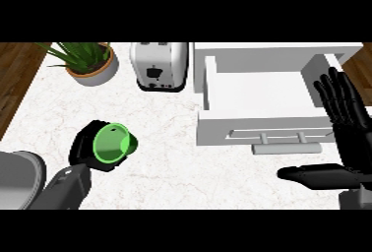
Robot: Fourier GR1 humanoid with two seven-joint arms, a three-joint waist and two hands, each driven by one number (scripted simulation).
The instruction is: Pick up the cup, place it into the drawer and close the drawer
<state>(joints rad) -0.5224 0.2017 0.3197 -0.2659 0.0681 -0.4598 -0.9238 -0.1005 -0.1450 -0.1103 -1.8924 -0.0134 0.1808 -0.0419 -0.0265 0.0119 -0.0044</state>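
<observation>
Green plastic cup [114,142] sits tilted in the left robot hand [88,147], whose black fingers curl round it above the white marbled worktop [160,123], well left of the open white drawer [262,98]. Right robot hand [349,142] rests at the drawer's right, fingers straight, holding nothing.

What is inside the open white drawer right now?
The open white drawer shows only its bare white floor; the green cup is in the left hand. The right hand covers its right wall.
</observation>
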